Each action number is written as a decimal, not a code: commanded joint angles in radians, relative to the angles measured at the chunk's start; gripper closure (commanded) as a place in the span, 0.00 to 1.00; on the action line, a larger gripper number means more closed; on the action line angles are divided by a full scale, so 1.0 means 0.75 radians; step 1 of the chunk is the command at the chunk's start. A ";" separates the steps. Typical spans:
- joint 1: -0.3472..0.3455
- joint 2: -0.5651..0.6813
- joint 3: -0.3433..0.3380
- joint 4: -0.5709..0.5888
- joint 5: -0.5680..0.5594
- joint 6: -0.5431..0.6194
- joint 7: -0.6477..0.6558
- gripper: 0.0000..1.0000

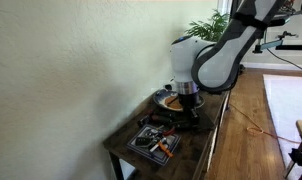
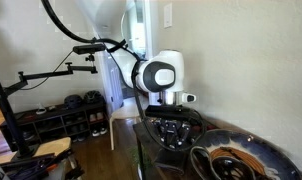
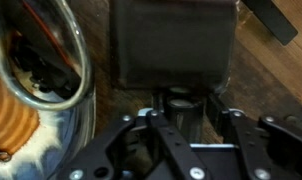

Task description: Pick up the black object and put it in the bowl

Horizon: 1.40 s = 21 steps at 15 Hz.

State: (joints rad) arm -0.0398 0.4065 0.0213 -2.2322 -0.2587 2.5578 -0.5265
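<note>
In the wrist view the bowl (image 3: pixel 66 135) fills the left edge of the frame, its grey rim curving round an orange-brown inside. Just right of it, at upper centre, the black object (image 3: pixel 171 45) sits on the wooden table (image 3: pixel 266 70) as a dark, boxy block that is blurred at this range. It is outside the bowl and close beside its rim. The gripper (image 3: pixel 189 105) comes in from the bottom centre, with its dark linkages spread along the lower edge and its fingers reaching up to the near side of the block. Something dark lies between the fingers. The jaws are opening, not gripping it but merely standing close around it.

In an exterior view, a tray of small tools (image 1: pixel 154 142) lies at the lower middle on the dark table (image 1: pixel 199 152). The bowl (image 1: pixel 167 98) is further back, and the gripper (image 1: pixel 188 108) hangs low just to its right under the white arm. In an exterior view, the gripper (image 2: pixel 172 135) is at centre, low over the tabletop. The bowl (image 2: pixel 253 146) is large in the lower right corner.
</note>
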 commanded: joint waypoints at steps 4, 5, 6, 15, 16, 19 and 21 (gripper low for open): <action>0.053 -0.091 -0.022 -0.021 -0.138 -0.044 0.099 0.02; 0.056 -0.092 -0.022 -0.016 -0.153 -0.043 0.108 0.01; 0.054 -0.089 -0.019 -0.009 -0.155 -0.043 0.110 0.00; 0.030 -0.018 0.016 0.068 -0.019 -0.038 0.154 0.00; 0.029 -0.012 0.019 0.076 0.006 -0.042 0.166 0.00; 0.029 0.008 0.024 0.094 0.056 -0.043 0.194 0.00; 0.028 0.024 0.028 0.104 0.082 -0.043 0.208 0.00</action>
State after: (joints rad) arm -0.0135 0.4117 0.0308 -2.1758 -0.2246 2.5575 -0.4054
